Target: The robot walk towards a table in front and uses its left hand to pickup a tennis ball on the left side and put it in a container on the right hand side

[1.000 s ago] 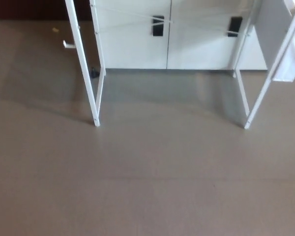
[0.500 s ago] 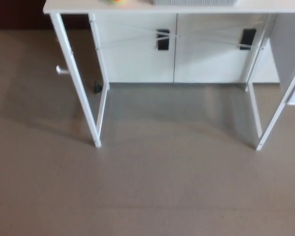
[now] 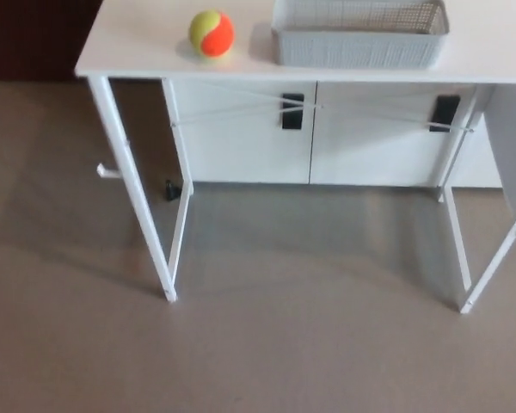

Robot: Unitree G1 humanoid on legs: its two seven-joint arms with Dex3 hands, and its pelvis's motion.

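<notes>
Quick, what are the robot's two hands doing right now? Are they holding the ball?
Left hand: not in view.
Right hand: not in view.
The tennis ball sits on the table, held by nothing.

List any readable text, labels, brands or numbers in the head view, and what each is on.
None readable.
The tennis ball, grey basket, white table and the white cabinet behind it show no print. The cabinet's black handles look blank.
</notes>
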